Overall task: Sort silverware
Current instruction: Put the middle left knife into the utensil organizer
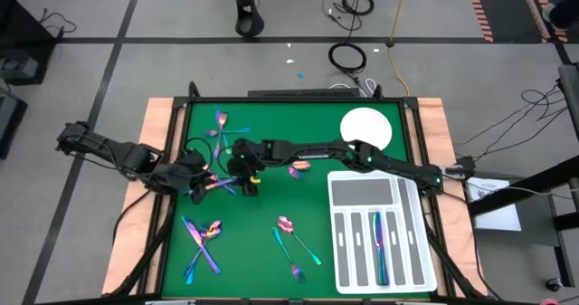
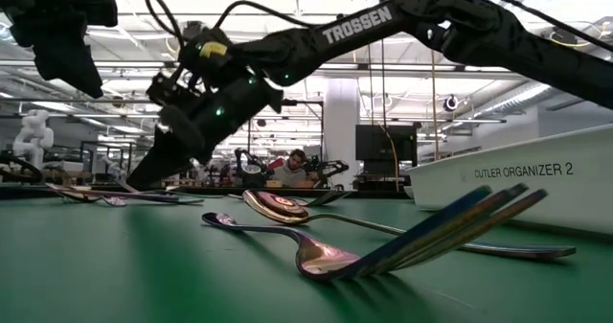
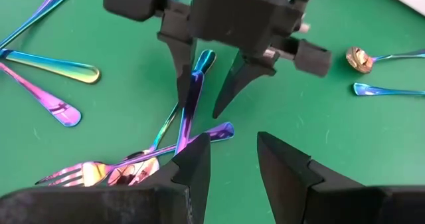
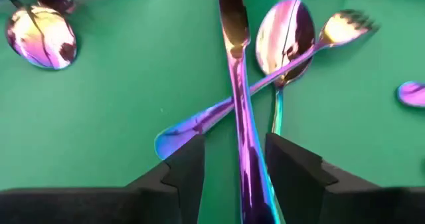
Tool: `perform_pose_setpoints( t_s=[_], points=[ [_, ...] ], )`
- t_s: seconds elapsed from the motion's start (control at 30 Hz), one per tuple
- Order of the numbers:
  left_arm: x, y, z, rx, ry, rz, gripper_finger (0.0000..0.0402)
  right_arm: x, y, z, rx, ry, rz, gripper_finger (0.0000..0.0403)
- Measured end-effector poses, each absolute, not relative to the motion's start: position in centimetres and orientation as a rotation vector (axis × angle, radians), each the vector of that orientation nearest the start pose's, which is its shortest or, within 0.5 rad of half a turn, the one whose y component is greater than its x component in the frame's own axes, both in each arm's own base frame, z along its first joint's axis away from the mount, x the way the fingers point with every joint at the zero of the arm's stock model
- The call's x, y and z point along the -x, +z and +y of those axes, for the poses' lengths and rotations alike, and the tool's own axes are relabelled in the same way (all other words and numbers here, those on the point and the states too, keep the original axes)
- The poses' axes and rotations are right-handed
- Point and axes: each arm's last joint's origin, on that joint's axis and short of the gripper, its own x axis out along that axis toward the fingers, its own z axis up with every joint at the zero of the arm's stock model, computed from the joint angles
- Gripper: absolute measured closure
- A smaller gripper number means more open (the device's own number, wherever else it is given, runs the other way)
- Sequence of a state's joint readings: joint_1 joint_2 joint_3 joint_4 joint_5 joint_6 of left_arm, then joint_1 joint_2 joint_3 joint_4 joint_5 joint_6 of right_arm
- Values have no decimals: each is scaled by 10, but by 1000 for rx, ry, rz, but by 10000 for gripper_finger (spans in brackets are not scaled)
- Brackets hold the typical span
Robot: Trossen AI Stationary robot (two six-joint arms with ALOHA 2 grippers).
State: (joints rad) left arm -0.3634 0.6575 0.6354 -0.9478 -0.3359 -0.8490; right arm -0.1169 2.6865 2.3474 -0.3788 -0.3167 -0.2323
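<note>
- right gripper [image 3: 211,91] hangs open, fingers straddling a knife [image 4: 240,111] in the pile near the table's [image 1: 271,251] left edge
- go lower, centre, then pinch
- left gripper [image 3: 232,167] open just beside it

silverware [image 4: 242,117]: i see polished metal, mirror-glossy, with an iridescent pink-purple-blue sheen. table mat [image 1: 271,205]: matt green, smooth. tray [image 1: 348,251]: smooth white plastic by its look. gripper fingers [image 3: 279,164]: dull black, matt.

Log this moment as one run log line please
stage: picking from pile | right pincer: open, straddling knife | left pincer: open, close by | tray: few pieces sorted
</note>
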Motion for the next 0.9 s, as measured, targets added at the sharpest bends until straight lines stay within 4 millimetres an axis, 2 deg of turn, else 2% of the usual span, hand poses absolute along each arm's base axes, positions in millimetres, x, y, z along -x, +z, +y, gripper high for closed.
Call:
perform_pose_setpoints(
  t_s=[0.33,0.6,0.73,0.9],
  points=[
    [-108,241,-31,438,349,848,277,-580,111,-67,80,256,675,257],
    [-108,240,-31,431,354,848,277,-579,109,-68,121,214,691,260],
    [-108,240,-31,430,355,849,277,-580,109,-69,138,182,689,284],
    [-108,240,-30,424,354,852,277,-581,110,-70,123,159,679,346]
  ],
)
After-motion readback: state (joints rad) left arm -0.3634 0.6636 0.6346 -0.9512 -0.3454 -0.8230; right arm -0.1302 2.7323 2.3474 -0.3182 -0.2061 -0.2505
